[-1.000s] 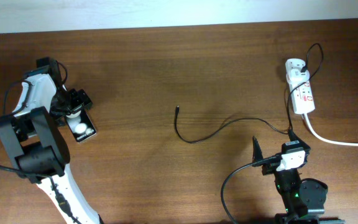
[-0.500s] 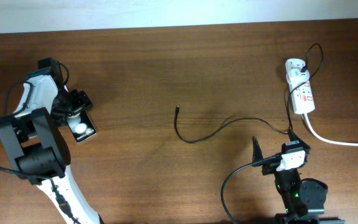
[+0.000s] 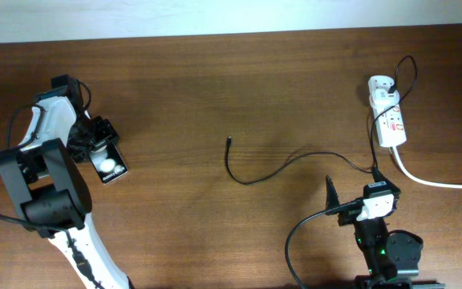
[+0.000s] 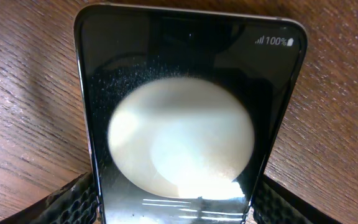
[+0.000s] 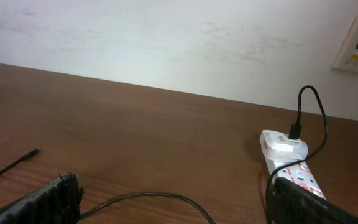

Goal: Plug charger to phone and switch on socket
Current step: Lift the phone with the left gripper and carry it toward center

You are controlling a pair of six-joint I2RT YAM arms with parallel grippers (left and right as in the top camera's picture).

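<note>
The phone (image 3: 110,165) is a black glossy rectangle at the table's left, with a bright lamp reflection on its face. My left gripper (image 3: 96,143) is closing on its near end. In the left wrist view the phone (image 4: 185,99) fills the frame, with my gripper's (image 4: 176,202) fingers against both long edges. The charger cable (image 3: 251,180) curves across the middle; its plug tip (image 3: 228,140) lies free on the wood. The white socket (image 3: 391,120) lies at the far right. My right gripper (image 3: 353,186) is open and empty by the cable (image 5: 160,196), with the socket (image 5: 294,171) ahead on the right.
The cable's far end is plugged into a white adapter (image 3: 382,85) on the socket's far end. A thick white cord (image 3: 439,181) runs from the socket off the right edge. A white wall (image 5: 166,43) rises behind the table's far edge.
My left gripper has shifted the phone slightly to the right. The right arm, cable and socket have not moved.
</note>
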